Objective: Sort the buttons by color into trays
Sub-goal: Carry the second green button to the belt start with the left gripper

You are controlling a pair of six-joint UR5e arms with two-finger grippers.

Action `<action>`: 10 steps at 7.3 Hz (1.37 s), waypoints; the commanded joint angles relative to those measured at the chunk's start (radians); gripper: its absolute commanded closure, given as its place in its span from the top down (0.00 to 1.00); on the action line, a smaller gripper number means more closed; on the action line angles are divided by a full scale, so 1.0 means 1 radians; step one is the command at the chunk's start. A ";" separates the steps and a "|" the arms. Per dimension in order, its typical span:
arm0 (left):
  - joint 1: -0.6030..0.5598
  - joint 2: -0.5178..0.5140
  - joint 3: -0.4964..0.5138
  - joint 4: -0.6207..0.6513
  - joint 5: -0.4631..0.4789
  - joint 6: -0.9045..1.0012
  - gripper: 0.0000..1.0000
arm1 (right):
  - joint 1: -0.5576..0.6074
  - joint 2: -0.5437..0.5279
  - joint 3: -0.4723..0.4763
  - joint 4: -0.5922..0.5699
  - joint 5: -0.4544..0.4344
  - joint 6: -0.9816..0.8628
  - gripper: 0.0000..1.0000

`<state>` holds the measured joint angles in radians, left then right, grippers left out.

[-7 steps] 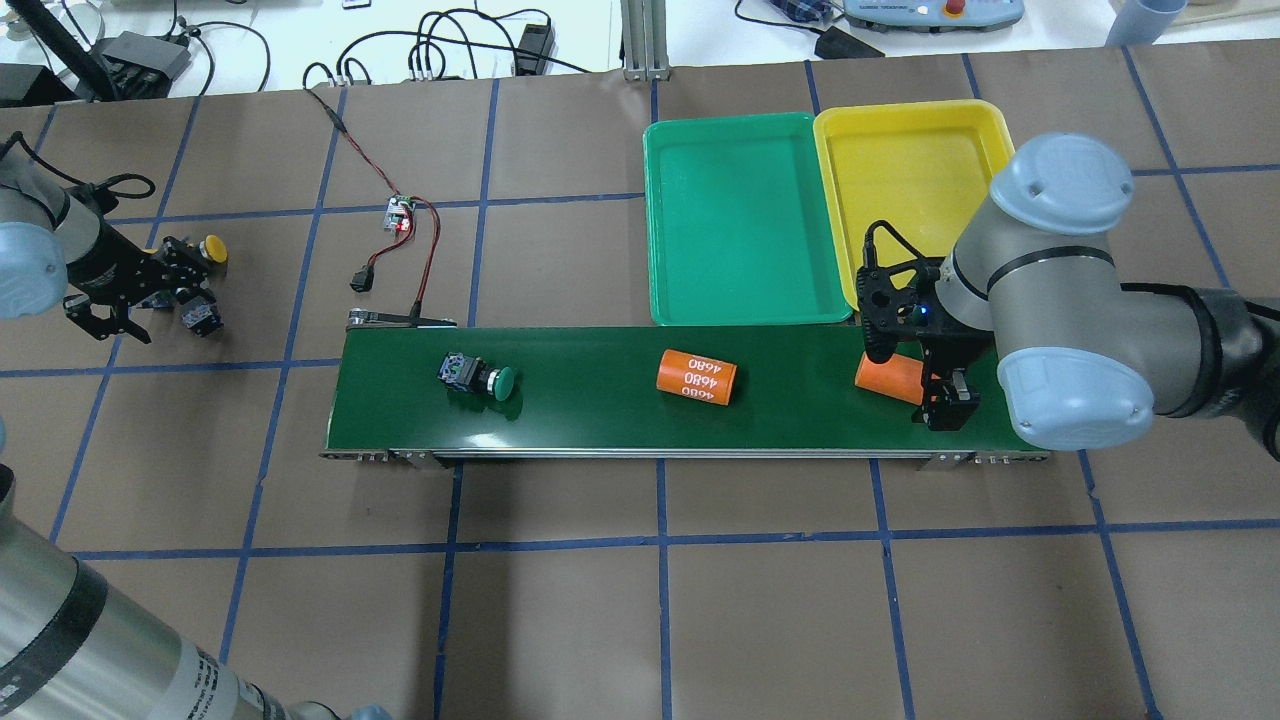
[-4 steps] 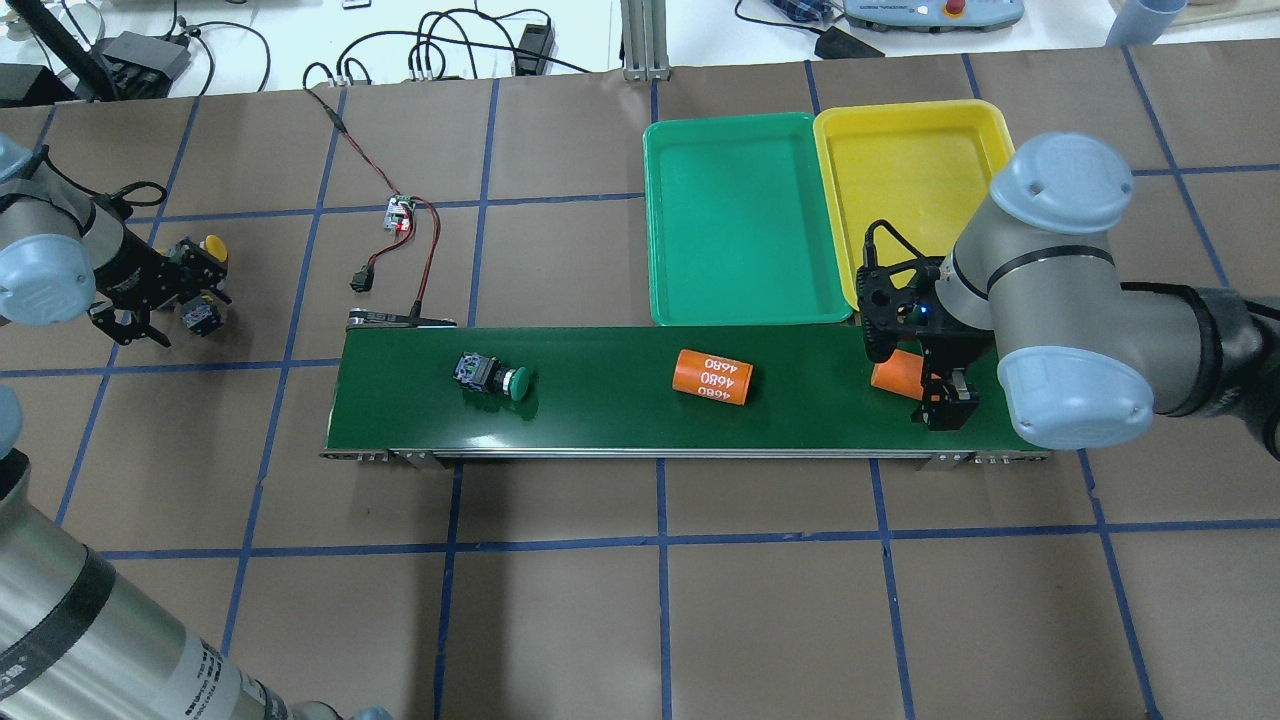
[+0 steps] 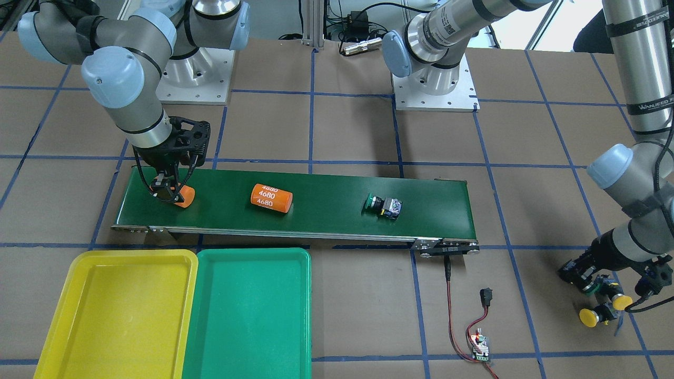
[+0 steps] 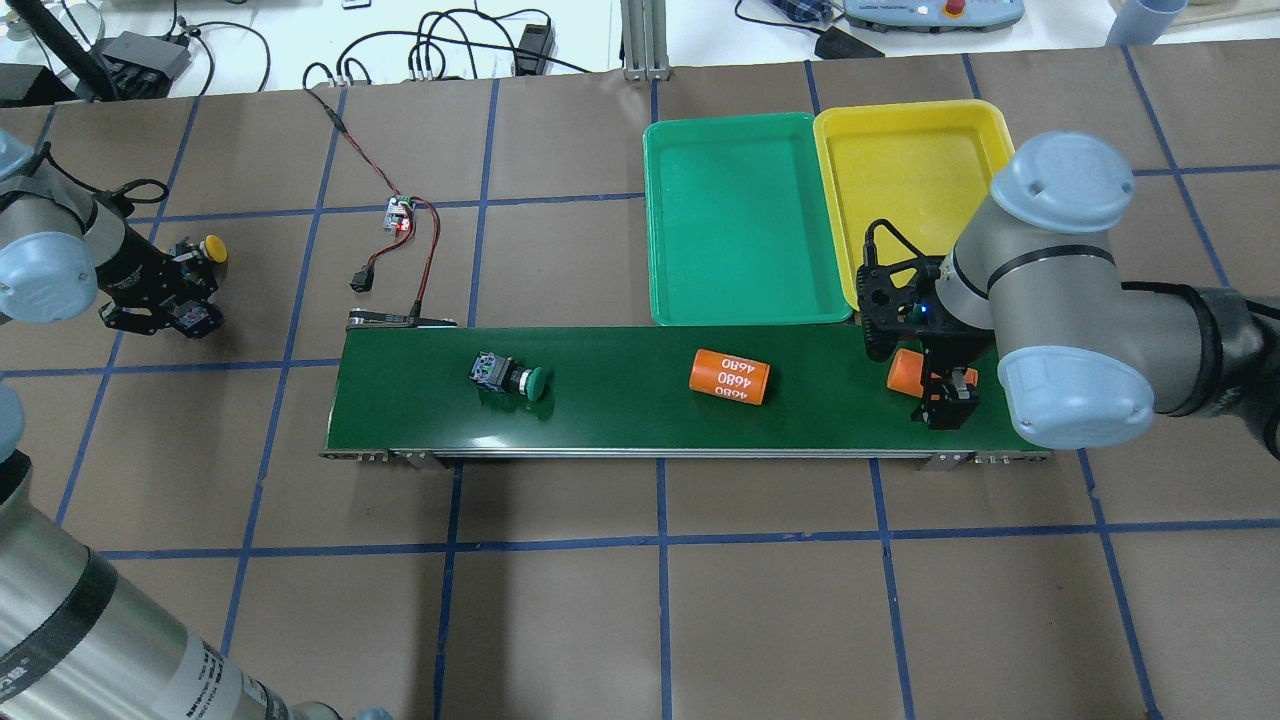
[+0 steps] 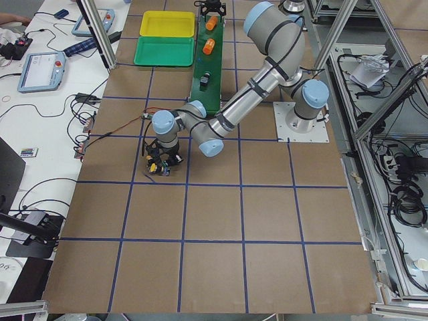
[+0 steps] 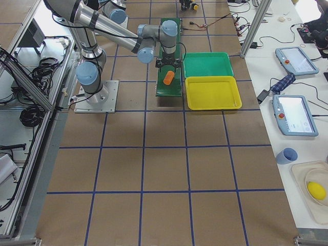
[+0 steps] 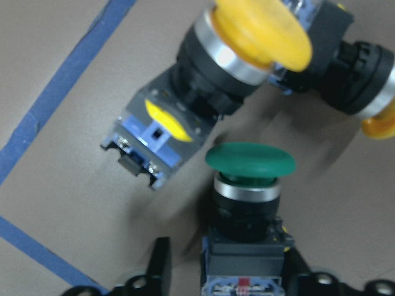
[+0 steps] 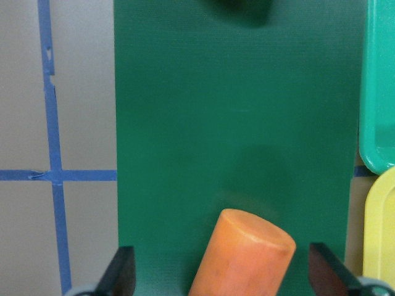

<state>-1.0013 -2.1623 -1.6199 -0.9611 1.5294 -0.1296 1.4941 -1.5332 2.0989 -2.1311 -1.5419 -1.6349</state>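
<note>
Green button [image 4: 512, 378] rides the belt [image 4: 620, 420] toward the right pincer [image 8: 219, 280], which gapes around an orange cylinder [image 4: 903, 370], no button. Left pincer [image 7: 231, 277] straddles a second button [image 7: 247, 185], unclamped.

Glossy plastic yellow tray [image 4: 900, 190] and green tray [image 4: 740, 220], glossy conveyor belt [image 4: 620, 400], brown paper table covering [image 4: 560, 600].

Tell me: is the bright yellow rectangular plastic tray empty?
Empty: the yellow plastic tray shows only its bare bottom in the overhead and front-facing views.

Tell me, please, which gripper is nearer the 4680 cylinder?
Right. The right gripper straddles a plain orange cylinder on the belt, along from the 4680 cylinder; the left gripper is off the belt's far end, over buttons.
</note>
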 commanded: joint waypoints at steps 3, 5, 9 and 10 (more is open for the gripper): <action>-0.107 0.241 -0.026 -0.334 -0.037 -0.324 0.10 | 0.000 -0.001 -0.003 -0.001 -0.003 -0.003 1.00; -0.230 0.340 -0.107 -0.395 -0.035 -0.541 0.06 | 0.000 -0.001 -0.002 -0.001 -0.001 -0.003 1.00; -0.434 0.366 -0.162 -0.377 -0.038 -0.920 0.02 | 0.000 0.001 -0.003 -0.001 -0.001 -0.005 1.00; -0.453 0.357 -0.161 -0.377 -0.038 -0.965 0.02 | 0.000 0.001 -0.002 -0.001 -0.001 -0.006 1.00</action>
<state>-1.4234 -1.7980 -1.7782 -1.3380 1.4919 -1.0234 1.4941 -1.5327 2.0958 -2.1323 -1.5431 -1.6400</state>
